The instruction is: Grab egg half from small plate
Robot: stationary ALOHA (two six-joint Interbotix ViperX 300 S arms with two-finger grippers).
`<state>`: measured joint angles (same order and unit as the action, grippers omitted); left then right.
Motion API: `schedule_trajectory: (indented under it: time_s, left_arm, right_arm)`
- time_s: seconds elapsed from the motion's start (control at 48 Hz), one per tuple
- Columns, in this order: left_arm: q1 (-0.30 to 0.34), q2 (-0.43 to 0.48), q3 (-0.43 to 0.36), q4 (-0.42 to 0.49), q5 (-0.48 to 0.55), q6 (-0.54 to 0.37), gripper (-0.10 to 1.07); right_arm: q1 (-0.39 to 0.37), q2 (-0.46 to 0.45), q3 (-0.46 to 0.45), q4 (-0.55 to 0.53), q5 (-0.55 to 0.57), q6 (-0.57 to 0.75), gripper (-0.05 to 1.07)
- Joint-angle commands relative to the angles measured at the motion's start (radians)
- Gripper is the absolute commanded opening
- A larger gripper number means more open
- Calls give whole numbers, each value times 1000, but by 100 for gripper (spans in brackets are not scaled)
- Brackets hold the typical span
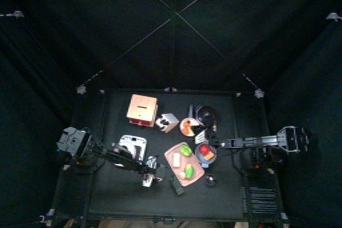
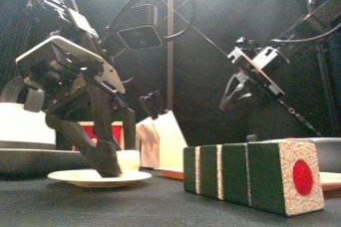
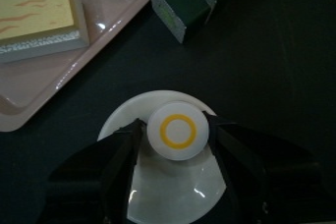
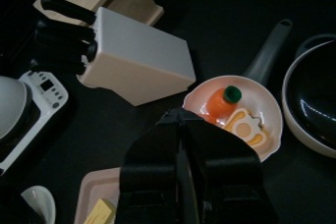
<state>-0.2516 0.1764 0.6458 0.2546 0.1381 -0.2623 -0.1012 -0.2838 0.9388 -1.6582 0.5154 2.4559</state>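
We see the left gripper (image 3: pixel 178 159) angled steeply down over the small plate (image 3: pixel 151 194) at the tabletop's (image 3: pixel 262 66) front left, its fingers (image 3: pixel 98 164) closed against either side of the egg half (image 3: pixel 178 132), which sits yolk-up at the plate's rim. In the front view the left gripper (image 2: pixel 110 163) reaches down to the small plate (image 2: pixel 99 178).

The right gripper (image 2: pixel 237 90) hangs raised above the right side; its own view shows its fingers (image 4: pixel 197 169) pressed together with nothing between them, above a small pale pan (image 4: pixel 237 105) beside a dark pan (image 4: pixel 308 90) and a white box (image 4: pixel 138 56).

We can read no writing anywhere. A green striped block (image 2: pixel 253 176) with a red dot stands nearest the front edge. A pink tray (image 3: pixel 53 66) carrying a yellow slab (image 3: pixel 39 24) lies just beside the small plate, with bare tabletop between them.
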Motion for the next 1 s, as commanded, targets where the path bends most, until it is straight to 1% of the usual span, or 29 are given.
schedule_trajectory:
  time_s: [0.0, 0.125, 0.229, 0.542, 0.979]
  left_arm:
    - [3, -17, -21, 0, -6, 2, 78]
    - [3, -21, -21, 0, -6, 2, 69]
    - [3, -31, -21, 0, -6, -2, 66]
    - [3, -87, -17, 0, 2, -3, 66]
    - [-5, -91, -26, 0, 0, 0, 66]
  right_arm:
    - [-2, -14, -8, -2, 3, -2, 28]
    - [-2, -14, -8, -3, 3, 0, 28]
    - [-2, -14, -8, -3, 3, -2, 28]
    - [-2, -14, -6, 0, 5, 0, 28]
    - [-2, -14, -5, 2, 3, 0, 28]
